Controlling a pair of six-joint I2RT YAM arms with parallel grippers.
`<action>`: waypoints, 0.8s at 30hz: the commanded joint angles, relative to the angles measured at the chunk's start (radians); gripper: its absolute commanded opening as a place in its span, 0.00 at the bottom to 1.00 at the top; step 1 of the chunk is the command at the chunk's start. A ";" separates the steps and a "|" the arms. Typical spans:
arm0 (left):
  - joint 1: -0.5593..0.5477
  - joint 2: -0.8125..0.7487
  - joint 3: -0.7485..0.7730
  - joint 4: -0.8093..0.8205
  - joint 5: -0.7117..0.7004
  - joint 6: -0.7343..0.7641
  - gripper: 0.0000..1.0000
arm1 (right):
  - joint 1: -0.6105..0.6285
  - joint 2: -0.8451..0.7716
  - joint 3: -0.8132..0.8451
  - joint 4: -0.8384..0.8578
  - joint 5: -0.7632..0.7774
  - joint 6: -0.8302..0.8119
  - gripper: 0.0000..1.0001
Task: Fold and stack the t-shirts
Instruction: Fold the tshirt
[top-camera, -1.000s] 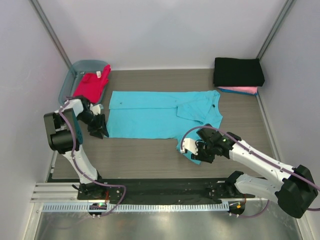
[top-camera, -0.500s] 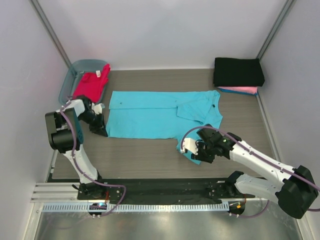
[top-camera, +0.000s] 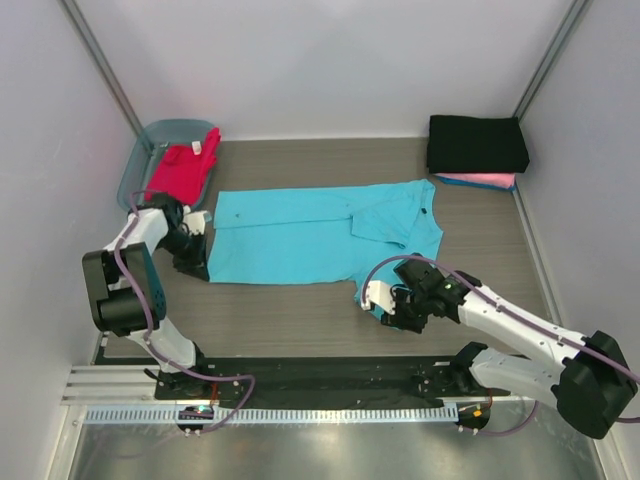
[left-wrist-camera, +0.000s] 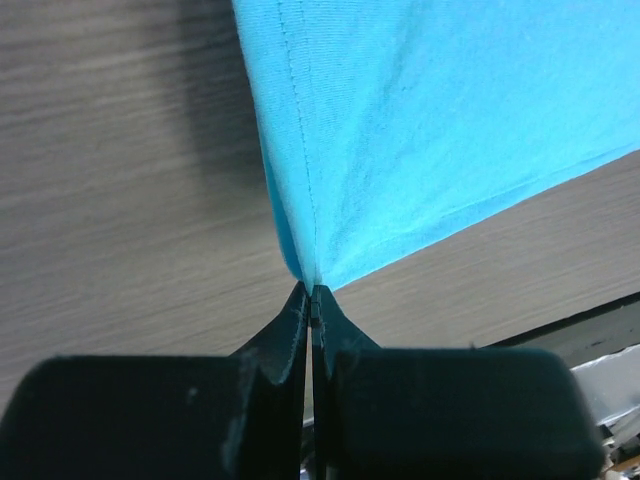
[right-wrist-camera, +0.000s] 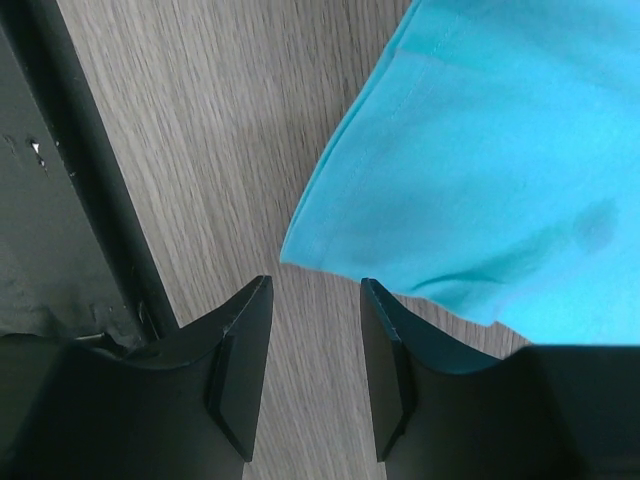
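Folded black cloth t-shirt (top-camera: 477, 143) stacked on pink one (top-camera: 480, 181); turquoise short-sleeved t-shirt (top-camera: 320, 235) flat mid-table, partly folded, left gripper (left-wrist-camera: 311, 300) pinching its corner, right gripper (right-wrist-camera: 312, 290) with jaws spread beside its sleeve; red-magenta t-shirt (top-camera: 183, 168) lies in blue-grey plastic tub (top-camera: 140, 160).

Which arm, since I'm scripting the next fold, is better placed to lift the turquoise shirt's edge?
Left. The left hand is shut on a corner of the soft turquoise cloth t-shirt, so it could likely lift at once. The right hand is open beside an edge, gripping nothing.
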 joint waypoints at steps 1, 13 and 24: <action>-0.004 -0.069 -0.023 -0.046 -0.050 0.060 0.00 | 0.002 0.019 -0.011 0.056 -0.042 -0.031 0.47; -0.005 -0.097 -0.043 -0.029 -0.077 0.049 0.00 | 0.004 0.049 -0.051 0.055 -0.039 -0.099 0.52; -0.007 -0.081 -0.025 -0.026 -0.080 0.028 0.00 | 0.004 0.081 -0.100 0.136 -0.032 -0.125 0.53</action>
